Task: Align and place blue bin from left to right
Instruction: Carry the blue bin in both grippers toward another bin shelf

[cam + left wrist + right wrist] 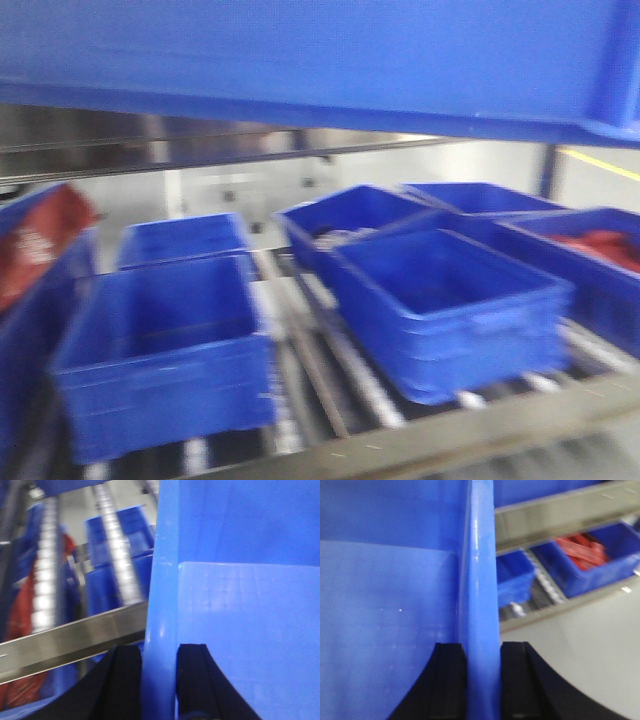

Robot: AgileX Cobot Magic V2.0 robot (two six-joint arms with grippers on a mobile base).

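Item 1, blue bin point(300, 60): large bright mid-blue plastic crate with smooth flat walls. Filled the whole top of the front view, held up well above the shelf below. Showed one long side and a ribbed moulded corner at the right edge.

Item 2, left gripper point(159, 680): pair of black padded fingers point(122, 680). Clenched on an upright end wall of the crate, one finger on each face, with the rounded rim running up between them. Pale blue crate floor visible to the right of that wall.

Item 3, right gripper point(482, 680): matching black pair. Clamped in the same way on the opposite end wall, with the crate interior to the left of the rim and open space to the right.

Item 4, smaller bins point(450, 310): darker royal-blue tapered plastic tubs, set in rows from front to back. Nearest two empty. Far-right one loaded with red packets point(610, 248). Far-left one carried something red with pale print (too blurred to identify).

Item 5, roller rack point(480, 430): dull grey metal frame with pale roller tracks. Lay under the smaller bins, well below the blue bin. Seen from the left wrist as a brushed metal rail point(75, 640) just beside the gripped wall.

Item 6, grey floor point(580, 650): plain pale surface, seen beyond the rack's edge from the right wrist.
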